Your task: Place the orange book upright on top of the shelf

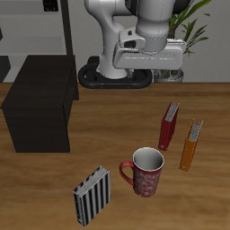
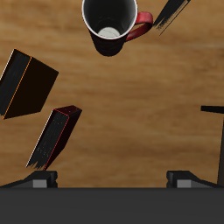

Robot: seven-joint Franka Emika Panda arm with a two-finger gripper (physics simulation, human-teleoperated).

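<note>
Nearest the table's front edge stand a striped book (image 1: 92, 195) and a red mug (image 1: 144, 171). Just behind, the orange book (image 1: 191, 145) stands untouched beside a dark red book (image 1: 169, 125). Farther back, the shelf (image 1: 38, 104) top is bare. The gripper (image 1: 150, 60) hangs high above, holding nothing, fingers spread wide. Everything remains to do.
</note>
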